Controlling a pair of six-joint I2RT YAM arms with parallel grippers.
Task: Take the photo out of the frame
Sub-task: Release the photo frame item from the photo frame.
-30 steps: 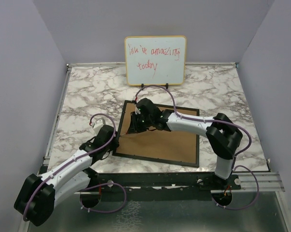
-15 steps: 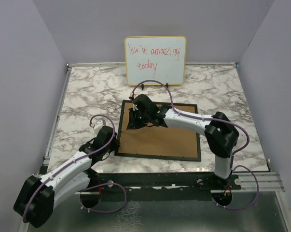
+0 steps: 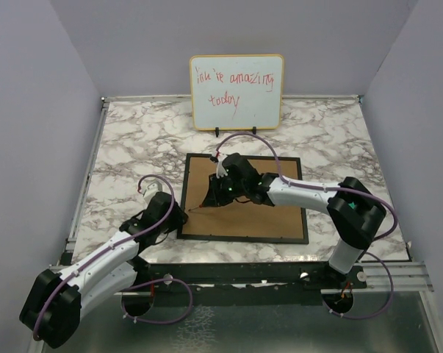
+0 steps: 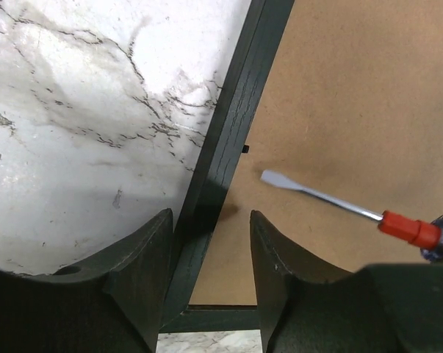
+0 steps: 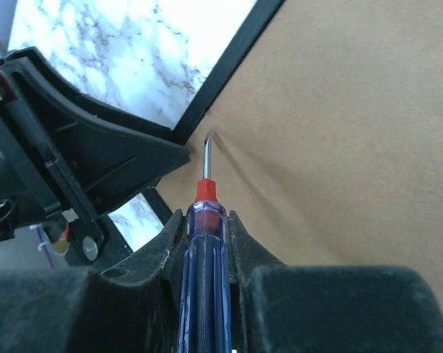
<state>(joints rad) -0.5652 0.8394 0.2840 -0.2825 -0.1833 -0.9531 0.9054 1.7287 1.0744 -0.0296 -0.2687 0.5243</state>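
- The frame [image 3: 243, 236] lies back-up on the marble table [image 3: 133, 140], in front of the whiteboard [image 3: 237, 90]. Its near edge now runs almost level; a second ago it sat skewed, with the near-left corner swung further left.
- The photo is hidden under the fibreboard back [image 3: 272, 217].
- The left gripper [image 4: 210, 232] straddles the frame's left rail near the near-left corner. Its jaws stand apart, clear of the rail on the inner side.
- The right gripper [image 5: 204, 220] is clamped on the blue handle of a screwdriver [image 5: 204, 254]. The blade is over the back, beside the left rail; contact cannot be told.
- The right elbow has shifted rightward since the earlier frames.
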